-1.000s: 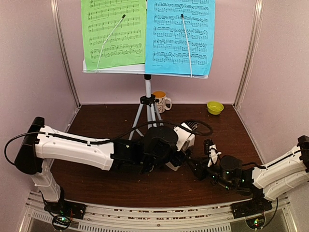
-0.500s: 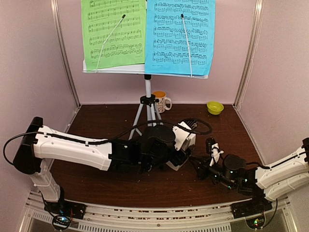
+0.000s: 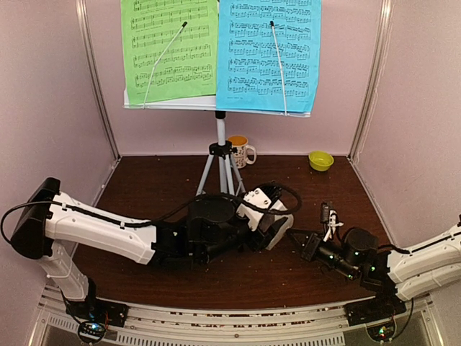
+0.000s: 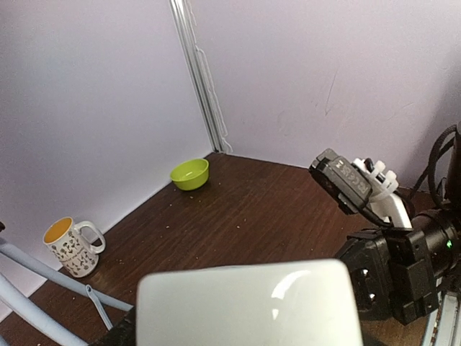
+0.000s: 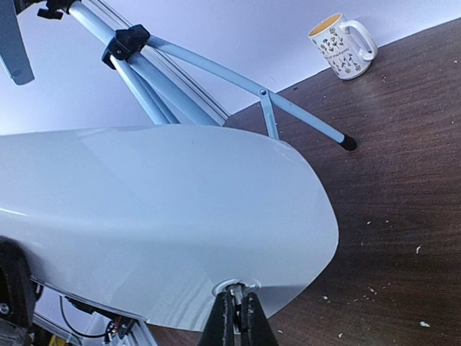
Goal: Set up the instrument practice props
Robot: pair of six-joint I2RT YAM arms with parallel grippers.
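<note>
**Top view:** the left gripper (image 3: 252, 229) holds the metronome (image 3: 274, 216), which is tilted over mid-table and not yet placed. The music stand (image 3: 220, 137) with its sheets (image 3: 169, 50) stands behind.

**Left wrist:** the fingers are hidden behind the metronome they hold.

**Right wrist:** the right gripper (image 5: 234, 317) is pinched, apparently on the metronome's winding key.

**Setting:** dark wood table (image 3: 144, 187), crumb-speckled; lilac walls (image 3: 50, 86).

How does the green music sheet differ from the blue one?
The green sheet sits left, the blue sheet right. The blue sheet hangs lower, past the stand's ledge; the green sheet ends at it. The green sheet's holder wire slants; the blue sheet's wire is nearly upright. Both show printed staves.
</note>
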